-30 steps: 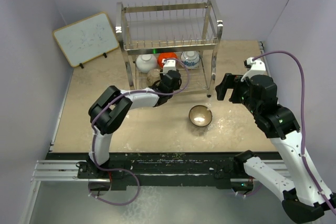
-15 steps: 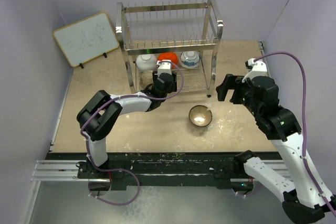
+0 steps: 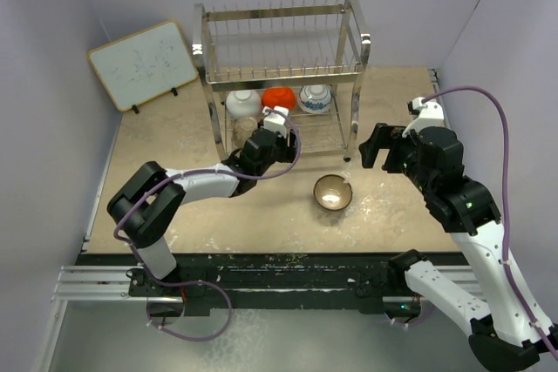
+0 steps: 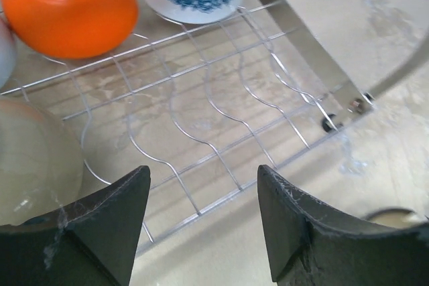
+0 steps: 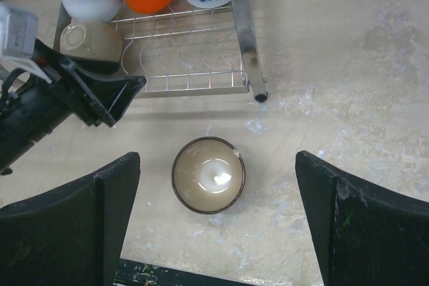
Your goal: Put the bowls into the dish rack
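The sandy table (image 3: 261, 215) spreads out before me. At its far side stands the dish rack (image 3: 279, 71), tall and shiny, with prongs on top and a grid shelf below. Left of the rack, a white wood-framed board (image 3: 144, 63) stands near the wall. My left gripper (image 4: 201, 192) is at the front edge of that lower shelf, fingers spread with nothing between them. It is just beside the tan bowl (image 5: 90, 41), which lies upside down at the shelf's front left. My right gripper (image 5: 216, 159) hangs over the table to the right of the rack, also spread wide and holding nothing. Along the back of the shelf sit the white bowl (image 3: 242, 102), the orange bowl (image 3: 279, 96) and the blue-and-white bowl (image 3: 316, 98) in a row. A dark-rimmed bowl (image 3: 333, 192) with a pale inside sits upright on the table in front of the rack, apart from both grippers.
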